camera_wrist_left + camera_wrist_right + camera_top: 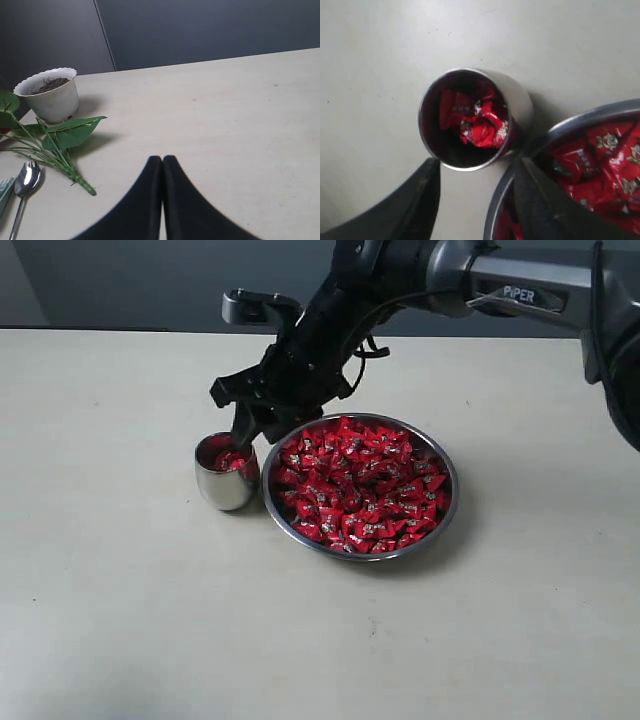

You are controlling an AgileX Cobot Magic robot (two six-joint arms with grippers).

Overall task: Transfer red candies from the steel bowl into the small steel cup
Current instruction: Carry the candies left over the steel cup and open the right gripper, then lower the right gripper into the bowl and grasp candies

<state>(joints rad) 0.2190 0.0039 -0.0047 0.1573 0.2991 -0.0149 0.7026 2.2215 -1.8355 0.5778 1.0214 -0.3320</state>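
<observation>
The steel bowl [448, 502] sits mid-table, heaped with red candies [360, 485]. The small steel cup [224, 490] stands touching the bowl's left side and holds a few red candies [230, 458]. My right gripper [250, 430] hangs just above the cup's rim, open, with nothing between its fingers. In the right wrist view the cup [520, 102] with candies [477, 125] lies beyond the right gripper [476, 167], and the bowl rim [496, 212] runs under one finger. My left gripper [162, 159] is shut on nothing, over bare table away from the bowl.
The left wrist view shows a white plant pot [52, 97], a leafy green stem [60, 142] and a steel spoon [22, 192] lying on the table. The right arm [500, 285] reaches in from the upper right.
</observation>
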